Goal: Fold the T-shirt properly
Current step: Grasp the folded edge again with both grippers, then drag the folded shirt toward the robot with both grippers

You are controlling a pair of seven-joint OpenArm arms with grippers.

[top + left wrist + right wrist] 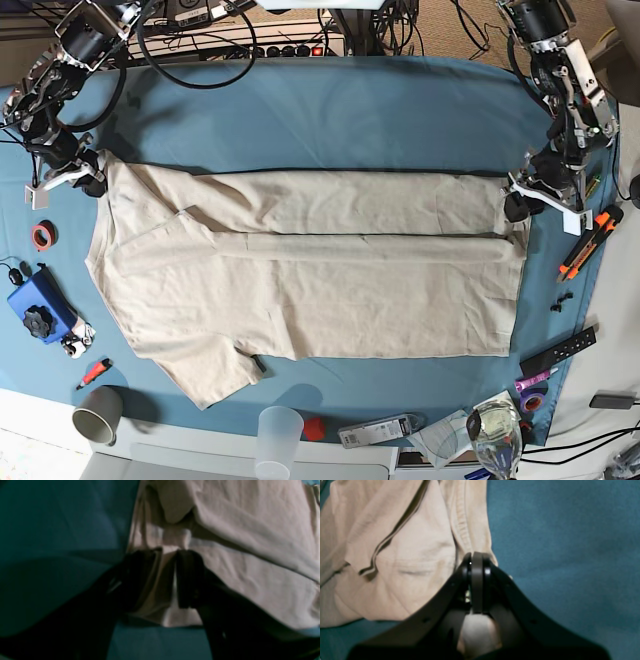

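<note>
Overhead, the far left of the blue tablecloth [330, 110] carries small clutter along its edge: a red tape roll [41, 235], a blue box [40, 305] and, lower down, a grey cup [97, 413]. Just above them the right gripper [88, 180] sits at the T-shirt [320, 290]'s upper left corner, jaws pressed together on a fold of beige cloth (its wrist view shows the fingers [477, 580] closed tight with fabric pinched at the tip, beside a ribbed hem).

Across the middle, the T-shirt lies flat on the cloth, its far edge folded toward the centre into a long band; 1 sleeve points toward the near edge — close to a clear plastic cup [279, 432].

At the right, the left gripper [518, 205] rests at the shirt's upper right corner, jaws parted, cloth lying between the 2 fingers [187, 577] without being clamped. Beyond it lies an orange utility knife [588, 240].
</note>
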